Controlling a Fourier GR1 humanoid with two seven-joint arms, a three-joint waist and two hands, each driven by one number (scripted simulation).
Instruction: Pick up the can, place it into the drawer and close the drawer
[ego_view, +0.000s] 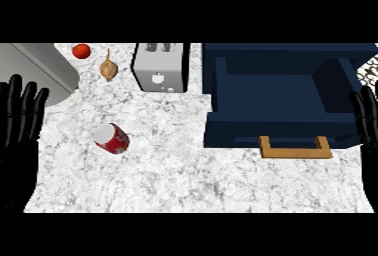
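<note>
Two hands show at the side edges, and neither touches anything. The left hand (21, 125) stands at the left edge with its fingers straight, a little apart and pointing to the far side. The right hand (367, 120) is at the right edge; only its straight fingers show, and they hold nothing.

The can (111, 138) is on the counter (184, 175), left of the middle. It seems to stand upright rather than tipped over: its pale round end faces up, and its red body runs down to the counter. So the long axis is vertical, not slanted across the counter.

This is the relation that matters. The can lies to the right of the left hand's fingers, near them, with bare counter between. It is well apart from the right hand, which is out past the drawer (273, 85). The left hand is plainly the nearer one, so my guess is that it makes the pick, coming in sideways across the upright body, not along it.

The drawer is open on the right side – a dark blue box whose wooden handle (295, 154) faces the near side. Nothing is seen inside it. The can must cross from left to right to reach it.

A toaster (159, 67) stands farther back, between the can and the drawer – likely out of the way.
</note>
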